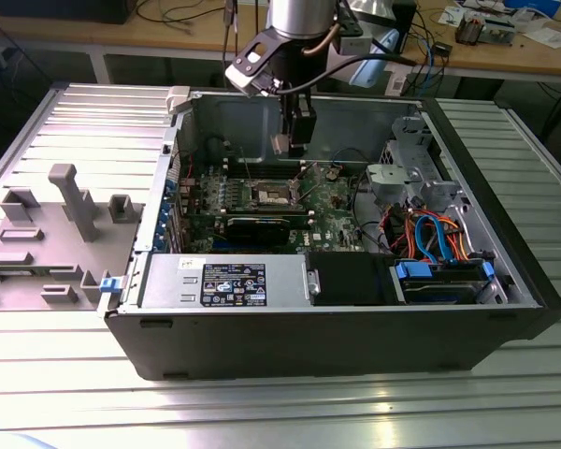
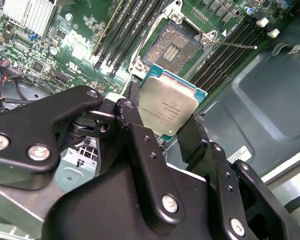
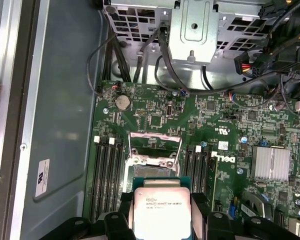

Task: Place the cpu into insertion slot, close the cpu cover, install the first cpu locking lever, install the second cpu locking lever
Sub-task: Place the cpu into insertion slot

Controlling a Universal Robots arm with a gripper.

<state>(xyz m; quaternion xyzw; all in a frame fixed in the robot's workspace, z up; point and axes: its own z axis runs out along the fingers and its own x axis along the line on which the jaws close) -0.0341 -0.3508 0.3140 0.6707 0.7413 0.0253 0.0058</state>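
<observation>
Black fingers [image 2: 140, 145] of the hand [image 2: 162, 117] grip the cpu [image 2: 167, 102] by its edges, above the bare socket [image 2: 177, 47]; cover [image 3: 155, 142] open. Motherboard [image 1: 332, 210] sits inside open case [image 1: 309, 337] on tabletop [image 1: 75, 393].

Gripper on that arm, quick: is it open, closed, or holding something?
The gripper is shut on the cpu, which is not yet in the insertion slot.

Bright, even, from overhead. Glares pale off the ribbed grey metal tabletop [image 1: 280, 416]; dims inside the open black computer case [image 1: 309, 341]. In the second wrist view, blows out the finned silver heatsink [image 2: 27, 15], sheens the small square silver-topped cpu [image 2: 167, 107].
</observation>
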